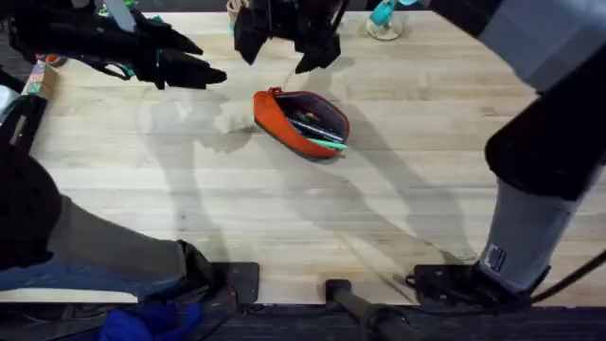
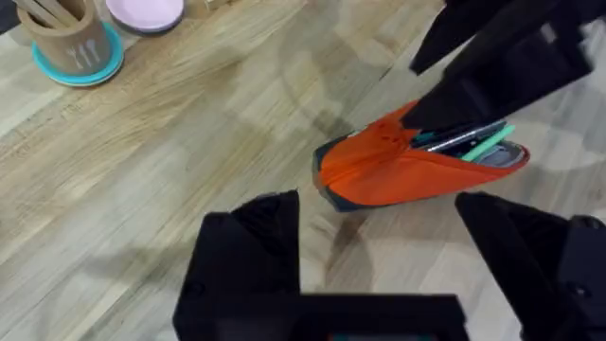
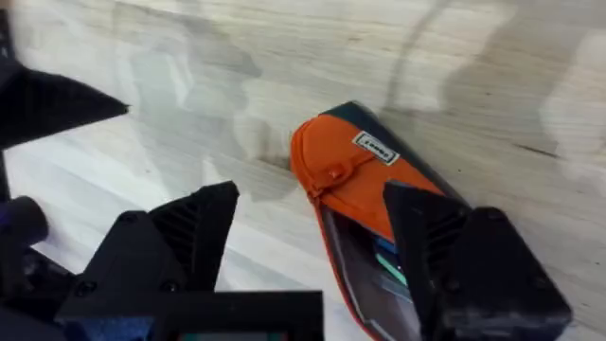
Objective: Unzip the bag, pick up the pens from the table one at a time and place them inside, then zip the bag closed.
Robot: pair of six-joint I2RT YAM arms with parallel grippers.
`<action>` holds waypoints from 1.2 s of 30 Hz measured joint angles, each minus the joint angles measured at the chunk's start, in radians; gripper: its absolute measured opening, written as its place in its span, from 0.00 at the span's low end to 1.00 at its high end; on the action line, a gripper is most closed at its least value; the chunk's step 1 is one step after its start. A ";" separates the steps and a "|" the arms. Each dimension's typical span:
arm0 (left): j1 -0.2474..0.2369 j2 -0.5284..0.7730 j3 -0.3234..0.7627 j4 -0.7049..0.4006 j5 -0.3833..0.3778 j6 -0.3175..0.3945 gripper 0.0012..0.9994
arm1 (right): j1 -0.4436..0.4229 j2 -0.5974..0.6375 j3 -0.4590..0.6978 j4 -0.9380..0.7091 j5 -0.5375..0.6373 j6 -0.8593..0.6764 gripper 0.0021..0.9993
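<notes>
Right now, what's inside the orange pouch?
The unzipped orange pouch holds a green pen and a silver-grey pen, ends showing at the opening. Their lower lengths and the pouch bottom are covered by fabric.

Orange bag (image 1: 284, 112) with dark lower edge, white label; green pen (image 1: 322, 141) and a seemingly grey pen (image 2: 464, 138) inside; pale, grained table (image 1: 398, 208).

The pale plank tabletop (image 1: 398, 218) carries an open orange bag (image 1: 301, 121) near its middle. A wooden holder on a teal coaster (image 2: 74, 43) and a pink dish (image 2: 145, 13) sit beside each other.

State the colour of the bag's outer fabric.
Orange, with a dark lower edge; the bag shows best in the left wrist view.
</notes>
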 joint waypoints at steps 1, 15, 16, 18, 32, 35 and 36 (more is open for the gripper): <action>0.000 0.000 0.000 0.000 0.000 0.000 0.99 | 0.002 0.008 0.000 0.001 0.000 0.000 0.93; 0.000 0.000 0.000 0.000 0.000 0.000 0.99 | 0.007 0.035 0.001 0.004 0.004 0.028 0.93; 0.000 0.000 0.000 0.000 0.000 0.000 0.99 | 0.007 0.035 0.001 0.003 0.004 0.032 0.93; 0.000 0.000 0.000 0.000 0.000 0.000 0.99 | 0.007 0.035 0.001 0.003 0.004 0.038 0.93; 0.000 0.000 0.000 0.000 0.000 0.000 0.99 | 0.025 0.052 0.003 -0.009 0.004 0.053 0.92; 0.000 0.000 0.000 0.000 0.000 0.000 0.99 | 0.025 0.076 0.003 -0.010 0.005 0.056 0.92; 0.000 0.000 0.000 0.000 0.000 0.000 0.99 | 0.025 0.083 0.003 -0.010 0.006 0.056 0.92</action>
